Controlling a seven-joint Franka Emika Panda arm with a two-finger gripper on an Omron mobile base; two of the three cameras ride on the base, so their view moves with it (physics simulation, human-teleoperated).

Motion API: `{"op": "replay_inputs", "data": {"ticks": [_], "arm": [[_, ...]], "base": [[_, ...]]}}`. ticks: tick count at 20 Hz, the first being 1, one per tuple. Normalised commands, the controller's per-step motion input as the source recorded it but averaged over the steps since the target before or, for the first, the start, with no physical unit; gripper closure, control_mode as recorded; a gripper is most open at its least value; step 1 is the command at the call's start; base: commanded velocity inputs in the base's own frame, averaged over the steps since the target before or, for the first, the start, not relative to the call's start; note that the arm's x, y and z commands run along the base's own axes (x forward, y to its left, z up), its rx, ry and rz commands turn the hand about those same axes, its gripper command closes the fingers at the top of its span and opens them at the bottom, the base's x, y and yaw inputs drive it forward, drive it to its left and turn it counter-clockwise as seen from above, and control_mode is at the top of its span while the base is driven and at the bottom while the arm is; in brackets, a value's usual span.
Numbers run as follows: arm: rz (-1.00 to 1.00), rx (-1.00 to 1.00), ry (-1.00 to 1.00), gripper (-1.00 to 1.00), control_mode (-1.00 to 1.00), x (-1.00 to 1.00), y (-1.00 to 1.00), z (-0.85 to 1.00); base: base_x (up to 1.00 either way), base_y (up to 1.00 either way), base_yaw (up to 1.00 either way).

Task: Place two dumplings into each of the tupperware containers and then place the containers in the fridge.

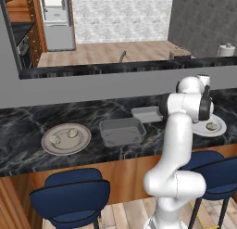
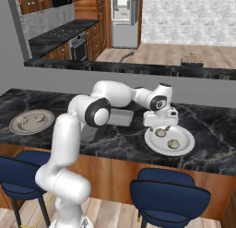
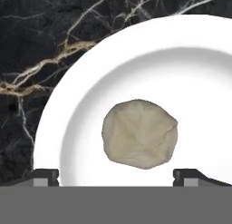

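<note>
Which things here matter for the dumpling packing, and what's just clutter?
Job:
dumplings on white plate
dumplings on beige plate
larger container
smaller container
fridge
open claw

Lying about:
stools
paper roll

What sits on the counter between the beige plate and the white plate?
In the left base view, both tupperware containers: the larger darker one nearest the beige plate, then the smaller lighter one toward the white plate.

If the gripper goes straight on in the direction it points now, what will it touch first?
Most likely the dumpling on the white plate: the open gripper points down at it, fingertips on either side. How much gap is left is hard to judge.
</note>
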Motion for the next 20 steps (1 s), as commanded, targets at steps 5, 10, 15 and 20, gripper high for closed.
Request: {"op": "replay_inputs", "data": {"ticks": [5,10,15,20], "arm": [[0.0,0.0,0.0,-1.0,-1.0,0.22,-0.15,-0.3],[0.0,0.0,0.0,-1.0,-1.0,0.18,-0.04,-0.32],[-0.01,0.0,0.0,-1.0,-1.0,0.06,0.0,-0.4],[-0.01,0.0,0.0,1.0,-1.0,0.03,-0.02,-0.34]], "base": [[0.0,0.0,0.0],[0.0,0.0,0.0],[0.0,0.0,0.0],[0.0,0.0,0.0]]}}
